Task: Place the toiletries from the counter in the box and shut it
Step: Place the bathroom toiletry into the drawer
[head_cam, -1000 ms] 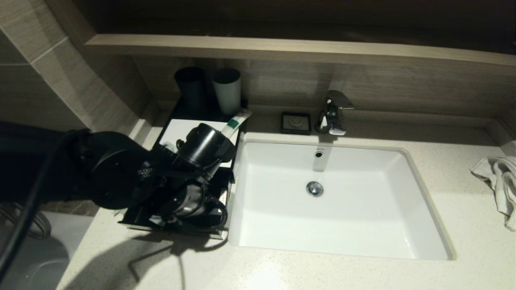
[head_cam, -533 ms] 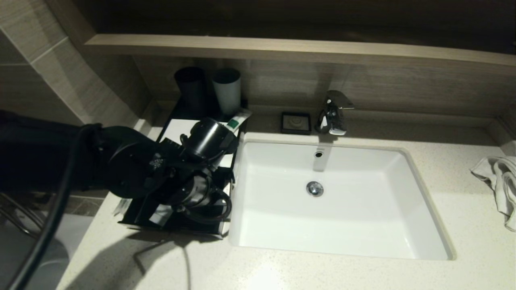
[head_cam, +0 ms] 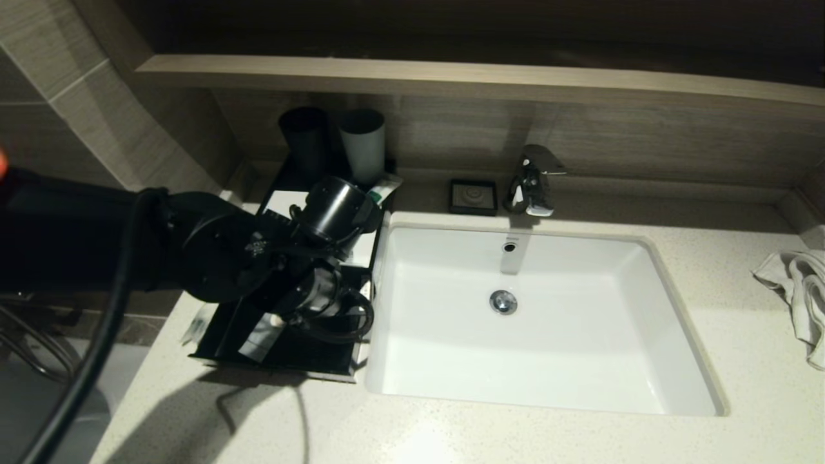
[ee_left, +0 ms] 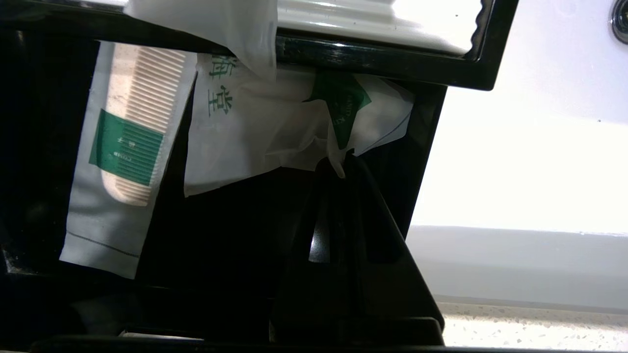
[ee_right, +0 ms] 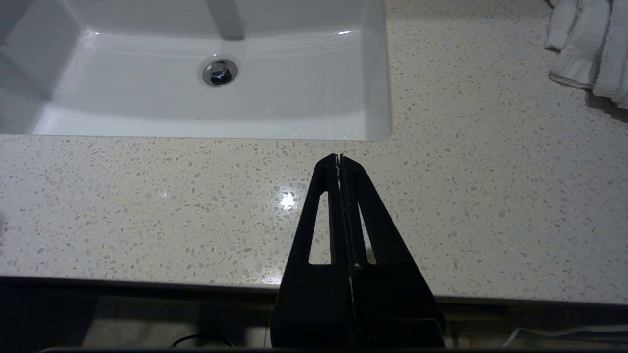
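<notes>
The black box (head_cam: 277, 368) stands left of the sink with its drawer pulled out. Over the drawer, my left gripper (ee_left: 339, 165) is shut on the corner of a crumpled white sachet (ee_left: 255, 132) with a green label, which lies in the right half of the drawer. A long comb sachet (ee_left: 125, 162) lies in the left half and shows in the head view too (head_cam: 261, 338). Another long sachet (head_cam: 385, 189) rests on the box's back right corner. A pale packet (head_cam: 195, 325) lies on the counter (head_cam: 451, 432) beside the drawer. My right gripper (ee_right: 339, 158) hangs shut over the counter's front edge.
The white sink (head_cam: 644, 258) lies right of the box, with a chrome faucet (head_cam: 532, 180) and a small black soap dish (head_cam: 474, 196) behind it. A black cup (head_cam: 306, 138) and a grey cup (head_cam: 363, 145) stand at the box's back. A towel (head_cam: 802, 290) lies far right.
My left arm has moved toward the back of the box. The comb sachet in the drawer's front part has come into view from under it.
</notes>
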Controlling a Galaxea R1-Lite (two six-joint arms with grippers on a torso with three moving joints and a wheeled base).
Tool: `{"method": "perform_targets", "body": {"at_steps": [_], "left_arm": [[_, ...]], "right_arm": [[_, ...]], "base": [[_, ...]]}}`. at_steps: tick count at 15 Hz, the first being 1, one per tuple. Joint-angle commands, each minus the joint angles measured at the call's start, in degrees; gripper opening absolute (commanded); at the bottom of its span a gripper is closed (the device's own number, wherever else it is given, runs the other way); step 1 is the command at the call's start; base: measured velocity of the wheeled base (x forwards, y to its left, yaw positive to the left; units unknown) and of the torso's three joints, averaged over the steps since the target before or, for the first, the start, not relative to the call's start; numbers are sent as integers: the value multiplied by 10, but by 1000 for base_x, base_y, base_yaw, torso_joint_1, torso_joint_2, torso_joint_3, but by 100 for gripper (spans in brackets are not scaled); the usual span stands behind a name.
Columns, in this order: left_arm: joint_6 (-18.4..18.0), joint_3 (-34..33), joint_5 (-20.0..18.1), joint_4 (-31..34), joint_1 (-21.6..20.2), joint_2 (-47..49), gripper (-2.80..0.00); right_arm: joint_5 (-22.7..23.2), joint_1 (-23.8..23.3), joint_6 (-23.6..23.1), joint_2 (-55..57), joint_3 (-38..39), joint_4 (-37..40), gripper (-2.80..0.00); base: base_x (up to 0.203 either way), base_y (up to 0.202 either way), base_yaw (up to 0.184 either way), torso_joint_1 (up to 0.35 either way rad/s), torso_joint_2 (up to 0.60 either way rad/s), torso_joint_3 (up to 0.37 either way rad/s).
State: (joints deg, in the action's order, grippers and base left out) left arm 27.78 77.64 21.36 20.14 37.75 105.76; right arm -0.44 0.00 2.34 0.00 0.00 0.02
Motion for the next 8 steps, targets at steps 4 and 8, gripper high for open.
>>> {"method": "perform_targets", "body": {"at_steps": [4,8], "left_arm": [[9,3,2,2,0,2,-280],[9,8,1,2,0,9,-280]], "right_arm": [[0,0,0,0,0,0,-280],[0,0,0,0,0,0,-280]], "base": [[0,0,0,0,0,0],[0,0,0,0,0,0]]}}
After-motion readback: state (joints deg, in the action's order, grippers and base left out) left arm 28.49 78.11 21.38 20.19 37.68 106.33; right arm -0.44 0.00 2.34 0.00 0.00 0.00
